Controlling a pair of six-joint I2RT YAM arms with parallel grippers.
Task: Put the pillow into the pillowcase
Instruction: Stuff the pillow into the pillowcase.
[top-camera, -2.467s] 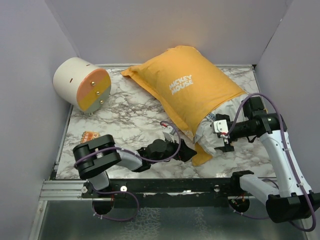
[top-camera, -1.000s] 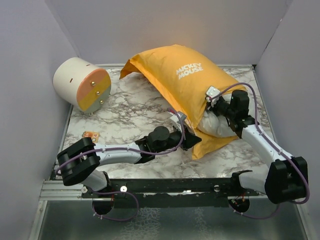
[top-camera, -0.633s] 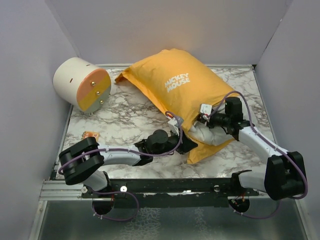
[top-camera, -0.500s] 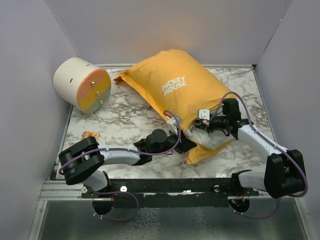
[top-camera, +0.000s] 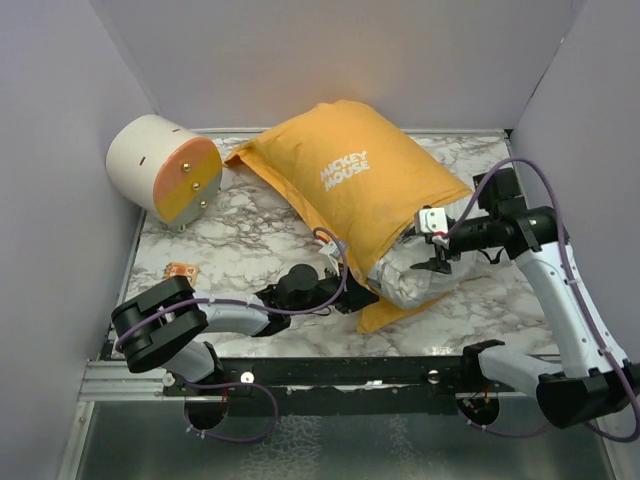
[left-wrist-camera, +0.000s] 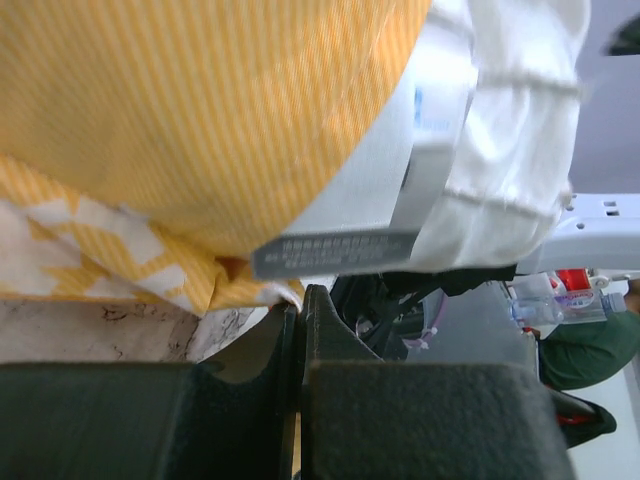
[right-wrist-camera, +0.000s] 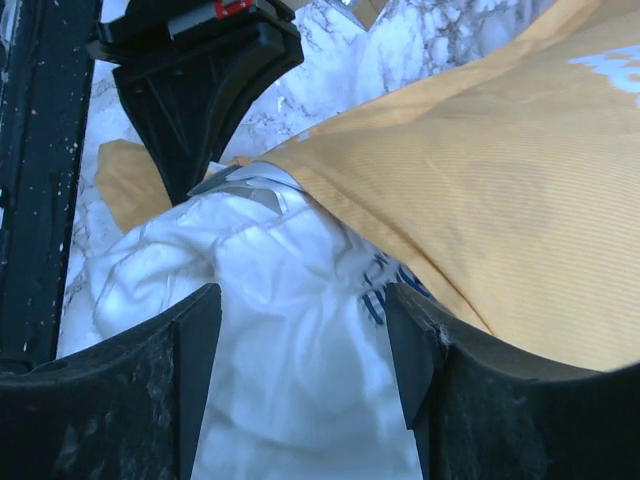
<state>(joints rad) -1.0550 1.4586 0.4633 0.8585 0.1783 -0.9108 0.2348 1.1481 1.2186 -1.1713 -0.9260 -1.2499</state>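
Pillowcase (top-camera: 350, 185) lies diagonally on the table (top-camera: 250, 235), long axis far-left to near-right: closed end far-left, mouth near-right, facing the right arm. Pillow (top-camera: 415, 280) is mostly inside. Only its white near-right end bulges out of the mouth, sitting on the case's lower flap. Left gripper (top-camera: 352, 297) is low at the near-left corner of the mouth, pressed together and pinching the pillowcase hem; the left wrist view shows orange fabric running down into the closed jaws. Right gripper (top-camera: 440, 263) hovers just over the exposed pillow end, fingers (right-wrist-camera: 120, 390) spread wide with nothing clamped. The right wrist view shows white fabric between and below them, but can't tell whether they touch it. Right arm is the nearer one to that end, so the remaining push looks like its job: along the long axis, toward far-left, while the left pinch anchors the hem. My read: nearly done, last end left to seat. Risk: pushing drags the whole case instead of the pillow sliding in.
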